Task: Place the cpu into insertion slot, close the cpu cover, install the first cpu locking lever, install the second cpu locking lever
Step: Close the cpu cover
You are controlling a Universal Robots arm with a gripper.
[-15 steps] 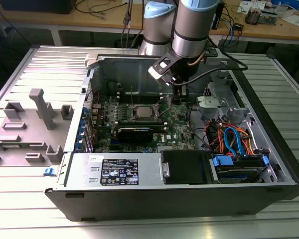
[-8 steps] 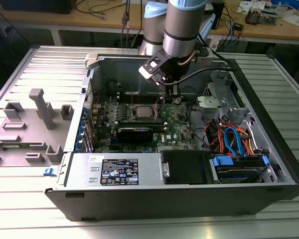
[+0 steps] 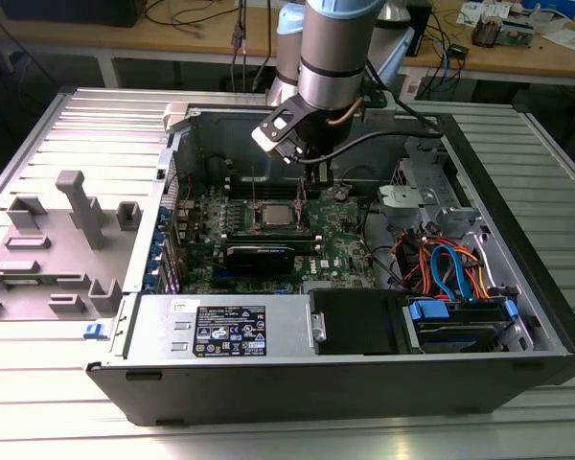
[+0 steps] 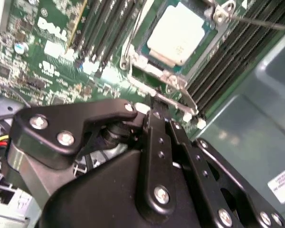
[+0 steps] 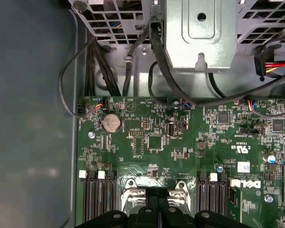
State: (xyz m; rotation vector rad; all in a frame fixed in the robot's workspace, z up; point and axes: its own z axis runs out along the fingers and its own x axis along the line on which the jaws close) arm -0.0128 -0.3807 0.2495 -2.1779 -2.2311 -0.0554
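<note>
Gripper (image 4: 155, 100): fingers brought together, at most a hairline gap btwn them in both wrist views. Can't tell whether anything thin is pinched at the tips. Tips sit right at the near edge of the insertion slot (image 5: 130, 187), touching or just above a thin silver locking lever (image 4: 176, 100) that lies along that edge. Contact not resolvable. Lever's long axis runs across the run of the memory slots (image 4: 228, 61), i.e. along the slot's near side, w/ its bent end close to the white slot clips. Key relation: the slot lies just beyond the fingertips. In the exterior view it is toward that view's left of the gripper and a little lower, w/ the arm (image 3: 331, 48) coming down nearly vertical over the motherboard (image 5: 152, 142) inside the open case (image 3: 364, 393). Cpu (image 4: 179, 32) is already seated in the slot, silvery top up and flat, seen uncovered beside the open cpu cover (image 4: 154, 69). Cover looks still open, frame standing up on the gripper side of the chip. A second rod (image 4: 261, 22) leaves the far corner of the slot at a slant, so judged not latched, though not certain. Judgement: chip step done, cover still to be closed, work stands at the open cover by the tips.
</note>
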